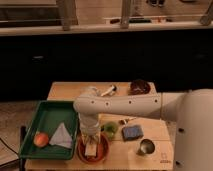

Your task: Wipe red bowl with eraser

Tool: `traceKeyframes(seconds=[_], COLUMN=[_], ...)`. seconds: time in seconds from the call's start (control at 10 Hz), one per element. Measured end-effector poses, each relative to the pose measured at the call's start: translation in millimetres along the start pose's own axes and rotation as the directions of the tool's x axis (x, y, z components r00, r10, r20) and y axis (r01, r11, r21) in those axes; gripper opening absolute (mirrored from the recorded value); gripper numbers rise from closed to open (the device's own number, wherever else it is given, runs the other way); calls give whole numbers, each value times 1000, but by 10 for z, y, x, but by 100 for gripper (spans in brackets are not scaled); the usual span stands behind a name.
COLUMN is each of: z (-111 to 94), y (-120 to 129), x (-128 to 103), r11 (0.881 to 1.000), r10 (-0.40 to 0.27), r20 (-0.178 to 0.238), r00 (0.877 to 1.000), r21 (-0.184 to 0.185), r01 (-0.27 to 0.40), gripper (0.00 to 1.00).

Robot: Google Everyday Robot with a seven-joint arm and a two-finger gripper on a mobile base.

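The red bowl [100,151] sits at the front of the wooden table, just right of the green tray. The pale cream eraser [91,149] lies inside the bowl, under my gripper [90,141]. The gripper points straight down into the bowl from the white arm, which reaches in from the right. The eraser sits right at the gripper's tip and appears to be held against the bowl's inside.
A green tray [42,117] on the left holds a white folded cloth [62,135] and an orange fruit [41,138]. A green object [110,128], a blue pad [132,132], a metal cup [146,147], a maroon bowl [140,87] and a utensil [109,91] stand on the table.
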Motion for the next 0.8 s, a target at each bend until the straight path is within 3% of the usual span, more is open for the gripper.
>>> traceKeyframes(seconds=[0.8], z=[-138], y=[26], x=[27], r11=[1000], r10=[-8], r20=[-11], r00=[1000], r21=[-4], r01=[8], gripper=[0])
